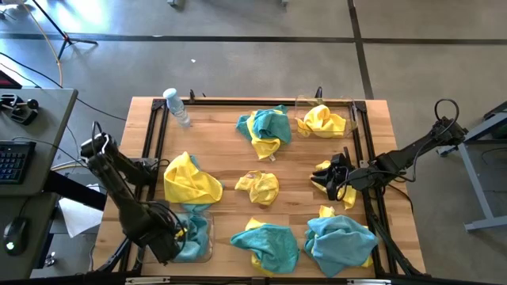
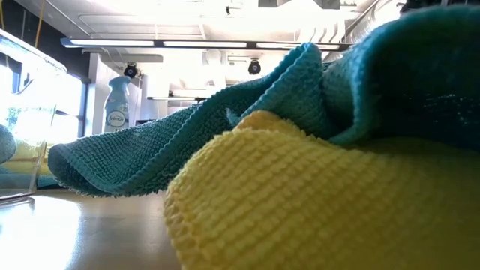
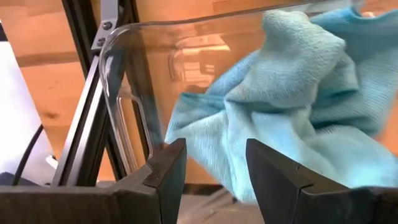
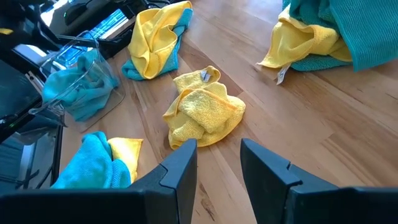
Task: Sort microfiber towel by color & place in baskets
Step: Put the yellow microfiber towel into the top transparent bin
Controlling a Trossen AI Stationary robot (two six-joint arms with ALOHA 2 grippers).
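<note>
Centrally on the worktop [image 1: 238, 158] a crumpled yellow towel [image 4: 204, 113] lies straight ahead of the right gripper [image 4: 219, 163] — fingers parted, nothing held. The left gripper [image 3: 214, 165], likewise open and empty, is held over the basket [image 3: 124, 74] holding a teal towel [image 3: 292, 106] — farther from that cloth.

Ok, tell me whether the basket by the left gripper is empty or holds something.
Not empty. The basket holds a teal towel, seen through its clear wall; the left gripper hovers open at its rim.

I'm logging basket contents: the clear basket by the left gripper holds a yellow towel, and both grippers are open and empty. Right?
Not quite: the towel in that clear basket is teal-blue, as the left wrist view shows. The left gripper and right gripper are indeed open and empty.
</note>
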